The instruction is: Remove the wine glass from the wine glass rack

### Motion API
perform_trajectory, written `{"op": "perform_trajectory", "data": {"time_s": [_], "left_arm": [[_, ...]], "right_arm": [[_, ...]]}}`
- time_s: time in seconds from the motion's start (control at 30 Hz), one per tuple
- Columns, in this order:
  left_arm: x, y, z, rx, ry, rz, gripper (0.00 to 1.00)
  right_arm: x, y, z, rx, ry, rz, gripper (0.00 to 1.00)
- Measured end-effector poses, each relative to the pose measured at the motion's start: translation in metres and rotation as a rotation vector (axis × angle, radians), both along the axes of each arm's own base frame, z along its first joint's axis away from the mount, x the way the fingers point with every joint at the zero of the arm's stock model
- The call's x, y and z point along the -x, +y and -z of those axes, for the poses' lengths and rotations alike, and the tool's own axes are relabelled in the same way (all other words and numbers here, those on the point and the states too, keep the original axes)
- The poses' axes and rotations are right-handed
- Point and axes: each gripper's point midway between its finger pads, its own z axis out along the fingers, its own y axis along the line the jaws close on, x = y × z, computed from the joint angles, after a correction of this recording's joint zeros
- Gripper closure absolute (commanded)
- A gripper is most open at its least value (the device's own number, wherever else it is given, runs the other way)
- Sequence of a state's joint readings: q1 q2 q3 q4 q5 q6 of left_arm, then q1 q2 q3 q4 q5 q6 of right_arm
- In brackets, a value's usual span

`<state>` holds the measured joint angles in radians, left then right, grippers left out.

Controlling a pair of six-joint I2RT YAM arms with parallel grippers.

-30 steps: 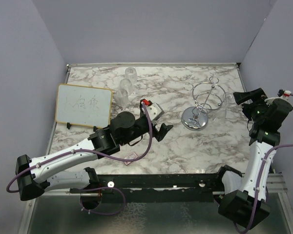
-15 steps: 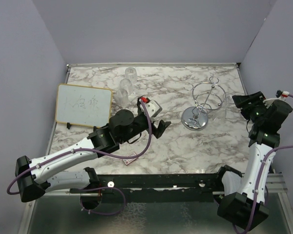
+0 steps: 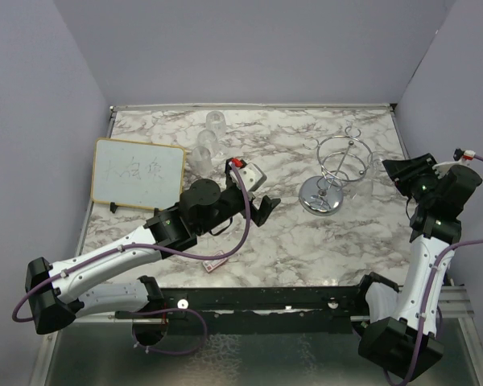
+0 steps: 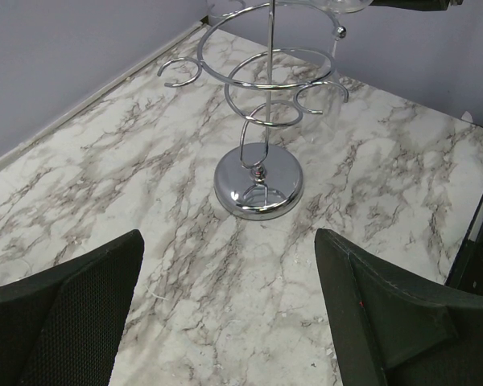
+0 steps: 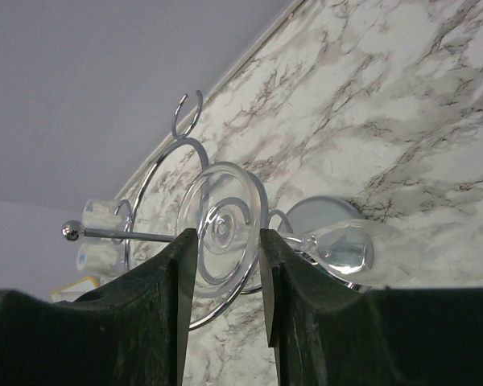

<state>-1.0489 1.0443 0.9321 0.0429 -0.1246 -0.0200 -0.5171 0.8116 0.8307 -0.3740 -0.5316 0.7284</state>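
The chrome wine glass rack (image 3: pixel 336 161) stands on its round mirror base (image 3: pixel 320 195) at the right of the marble table. A clear wine glass (image 3: pixel 376 167) hangs upside down from a loop on its right side. In the right wrist view the glass's round foot (image 5: pixel 221 221) lies just beyond my fingertips, its edges hidden behind both fingers, and its bowl (image 5: pixel 346 249) points right. My right gripper (image 3: pixel 392 167) (image 5: pixel 229 233) is narrowly open at the foot. My left gripper (image 3: pixel 263 211) (image 4: pixel 228 237) is wide open and empty, high over the table, facing the rack (image 4: pixel 258 185).
A framed whiteboard (image 3: pixel 138 171) stands at the left. Clear cups (image 3: pixel 208 143) sit at the back middle, and they also show behind the rack (image 5: pixel 103 219). A small pink item (image 3: pixel 214 263) lies near the front edge. Purple walls enclose the table.
My right gripper has moved a little left, closer to the rack and the hanging glass. My left gripper has drawn back slightly to the left.
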Motion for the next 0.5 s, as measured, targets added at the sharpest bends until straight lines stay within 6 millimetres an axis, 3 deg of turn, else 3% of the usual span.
{"op": "perform_trajectory", "data": {"time_s": [0.37, 0.5], "left_arm": [[-0.0001, -0.0001, 0.0001, 0.0, 0.0, 0.001, 0.11], [0.0, 0.0, 0.0, 0.0, 0.0, 0.001, 0.11]], "right_arm": [[-0.0004, -0.0002, 0.0025, -0.007, 0.01, 0.0, 0.81], [0.0007, 0.0001, 0.0047, -0.016, 0.021, 0.004, 0.92]]}}
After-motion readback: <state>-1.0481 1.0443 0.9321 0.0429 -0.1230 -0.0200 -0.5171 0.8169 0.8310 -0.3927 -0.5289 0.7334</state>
